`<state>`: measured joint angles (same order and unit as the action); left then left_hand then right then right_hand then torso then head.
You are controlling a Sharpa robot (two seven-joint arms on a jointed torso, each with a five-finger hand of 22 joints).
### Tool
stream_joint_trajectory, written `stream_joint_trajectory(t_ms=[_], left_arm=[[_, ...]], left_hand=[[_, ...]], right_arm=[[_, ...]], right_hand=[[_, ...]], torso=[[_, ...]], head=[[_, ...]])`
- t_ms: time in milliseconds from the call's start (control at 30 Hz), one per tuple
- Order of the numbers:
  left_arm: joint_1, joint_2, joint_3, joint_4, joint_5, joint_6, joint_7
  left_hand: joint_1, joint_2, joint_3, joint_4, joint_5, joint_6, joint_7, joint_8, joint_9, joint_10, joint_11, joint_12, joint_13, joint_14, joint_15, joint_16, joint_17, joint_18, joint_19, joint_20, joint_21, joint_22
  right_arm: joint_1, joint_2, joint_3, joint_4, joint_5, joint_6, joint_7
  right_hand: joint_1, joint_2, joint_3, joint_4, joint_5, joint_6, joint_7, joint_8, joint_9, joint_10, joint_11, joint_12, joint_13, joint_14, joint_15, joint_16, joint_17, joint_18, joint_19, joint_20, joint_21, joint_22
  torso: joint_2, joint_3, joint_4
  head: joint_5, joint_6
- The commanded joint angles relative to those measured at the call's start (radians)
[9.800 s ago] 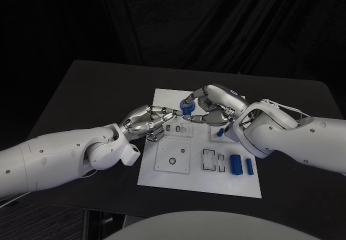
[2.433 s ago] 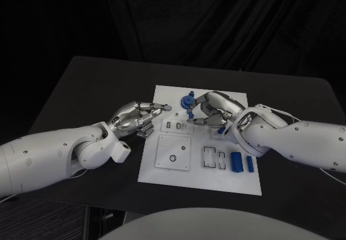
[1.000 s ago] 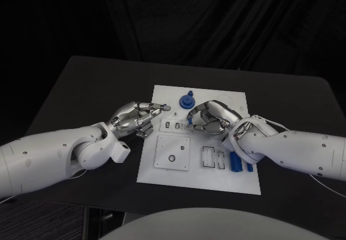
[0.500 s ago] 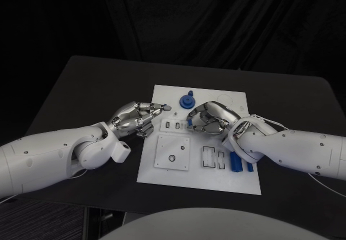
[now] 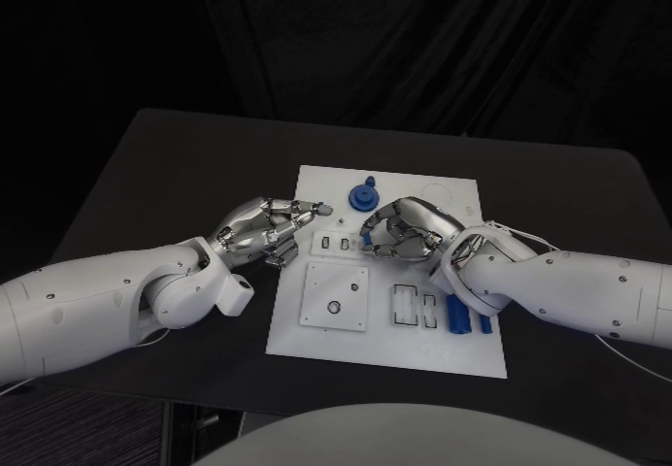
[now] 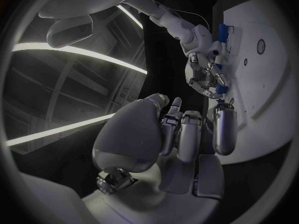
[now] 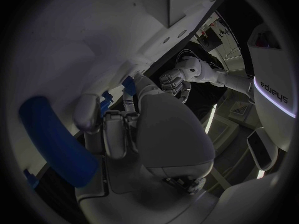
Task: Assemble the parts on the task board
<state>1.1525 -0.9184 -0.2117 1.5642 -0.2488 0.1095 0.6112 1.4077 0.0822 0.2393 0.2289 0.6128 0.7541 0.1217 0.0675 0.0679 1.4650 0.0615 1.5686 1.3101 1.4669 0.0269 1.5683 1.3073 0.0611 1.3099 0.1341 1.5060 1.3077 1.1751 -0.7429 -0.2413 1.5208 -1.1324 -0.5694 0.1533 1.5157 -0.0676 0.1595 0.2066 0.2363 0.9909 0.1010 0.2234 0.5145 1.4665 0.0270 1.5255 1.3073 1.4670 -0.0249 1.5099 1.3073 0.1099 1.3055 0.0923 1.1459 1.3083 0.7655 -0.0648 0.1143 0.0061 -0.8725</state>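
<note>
The white task board [image 5: 381,342] lies mid-table. A round blue part [image 5: 365,197] stands on it near the far edge. My right hand [image 5: 402,231] hovers low over the board's middle, fingers curled, pinching a small blue part [image 5: 368,234] at its tips, also seen in the right wrist view [image 7: 106,97]. Just ahead of those tips are small slots [image 5: 343,245]. My left hand [image 5: 263,231] sits at the board's left edge with fingers curled in and nothing in them. Two blue bars [image 5: 458,316] lie on the board's right side, by my right wrist.
A square raised plate with a round hole [image 5: 336,301] and a pair of rectangular slots [image 5: 414,308] sit on the board's near half. Bare black table [image 5: 168,165] surrounds the board. In the left wrist view the right hand [image 6: 206,77] shows over the board [image 6: 268,89].
Earlier my right hand held the round blue part, which now stands on the board, and my left hand has drawn back only a little at the left edge. In the last second the right hand barely moved.
</note>
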Motion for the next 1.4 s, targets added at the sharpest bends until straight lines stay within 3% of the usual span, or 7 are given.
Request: stream_joint_trajectory(t_ms=[33, 467, 767, 1167, 1400], left_arm=[[-0.002, 0.002, 0.001, 0.001, 0.003, 0.012, 0.007], [-0.002, 0.004, 0.001, 0.000, 0.003, 0.014, 0.007], [-0.002, 0.005, 0.001, -0.001, 0.003, 0.016, 0.006], [-0.002, 0.004, 0.001, 0.000, 0.003, 0.013, 0.004], [-0.002, 0.006, 0.001, -0.001, 0.003, 0.015, 0.003]], left_hand=[[0.010, -0.001, 0.005, -0.002, 0.002, 0.007, 0.002, 0.001, 0.001, 0.106, -0.006, 0.002, 0.261, 0.104, -0.005, 0.003, 0.263, -0.009, -0.004, 0.000, -0.005, 0.103], [0.010, -0.001, 0.005, -0.002, 0.002, 0.007, 0.002, 0.001, 0.001, 0.106, -0.006, 0.002, 0.261, 0.104, -0.005, 0.003, 0.263, -0.009, -0.004, 0.000, -0.005, 0.103], [0.010, 0.000, 0.007, -0.002, 0.002, 0.007, 0.003, 0.001, 0.001, 0.106, -0.006, 0.002, 0.261, 0.104, -0.004, 0.003, 0.263, -0.009, -0.006, 0.000, -0.005, 0.102], [0.009, 0.000, 0.007, -0.002, 0.002, 0.008, 0.003, 0.001, 0.001, 0.106, -0.006, 0.002, 0.261, 0.104, -0.004, 0.003, 0.263, -0.009, -0.004, 0.000, -0.005, 0.103], [0.010, 0.001, 0.008, -0.003, 0.002, 0.015, 0.003, 0.002, 0.002, 0.106, -0.006, 0.002, 0.261, 0.104, -0.004, 0.003, 0.263, -0.009, -0.005, 0.000, -0.005, 0.103]], right_arm=[[-0.007, -0.001, -0.005, -0.004, 0.001, 0.044, -0.048], [-0.007, -0.003, -0.005, -0.003, 0.001, 0.033, -0.052], [-0.005, -0.021, -0.002, 0.027, 0.001, -0.028, -0.021], [0.048, -0.044, 0.001, 0.068, 0.001, -0.059, -0.008], [0.062, -0.037, 0.001, 0.066, 0.019, -0.053, 0.000]], right_hand=[[0.000, 0.012, -0.004, -0.005, 0.007, 0.008, -0.001, 0.005, 0.001, 0.000, 0.009, -0.008, 0.204, 0.054, 0.007, -0.009, 0.214, -0.010, -0.007, 0.000, -0.005, 0.127], [-0.011, 0.004, -0.012, 0.003, 0.023, 0.000, 0.007, -0.002, -0.010, -0.112, 0.020, -0.063, 0.143, 0.009, 0.020, -0.059, 0.180, 0.011, -0.086, 0.012, -0.128, 0.096], [-0.015, -0.002, -0.015, 0.008, 0.032, 0.005, 0.009, -0.001, -0.016, -0.148, 0.023, -0.077, 0.125, -0.017, 0.025, -0.081, 0.165, 0.020, -0.128, 0.017, -0.187, 0.083], [-0.019, -0.001, -0.013, 0.016, 0.060, 0.014, 0.006, 0.001, -0.021, -0.153, 0.023, -0.076, 0.121, -0.031, 0.028, -0.086, 0.161, 0.023, -0.147, 0.021, -0.211, 0.082], [-0.016, -0.001, -0.011, 0.016, 0.064, 0.020, 0.003, 0.004, -0.021, -0.146, 0.021, -0.072, 0.125, -0.029, 0.027, -0.083, 0.163, 0.022, -0.143, 0.021, -0.206, 0.085]], torso=[[0.000, -0.0003, -0.0001], [0.001, -0.0005, -0.0001], [0.001, -0.0004, -0.0011], [0.000, -0.0011, 0.0004], [0.000, -0.0031, 0.0003]], head=[[0.001, 0.000], [0.001, 0.000], [0.003, 0.000], [0.002, 0.000], [0.002, 0.000]])
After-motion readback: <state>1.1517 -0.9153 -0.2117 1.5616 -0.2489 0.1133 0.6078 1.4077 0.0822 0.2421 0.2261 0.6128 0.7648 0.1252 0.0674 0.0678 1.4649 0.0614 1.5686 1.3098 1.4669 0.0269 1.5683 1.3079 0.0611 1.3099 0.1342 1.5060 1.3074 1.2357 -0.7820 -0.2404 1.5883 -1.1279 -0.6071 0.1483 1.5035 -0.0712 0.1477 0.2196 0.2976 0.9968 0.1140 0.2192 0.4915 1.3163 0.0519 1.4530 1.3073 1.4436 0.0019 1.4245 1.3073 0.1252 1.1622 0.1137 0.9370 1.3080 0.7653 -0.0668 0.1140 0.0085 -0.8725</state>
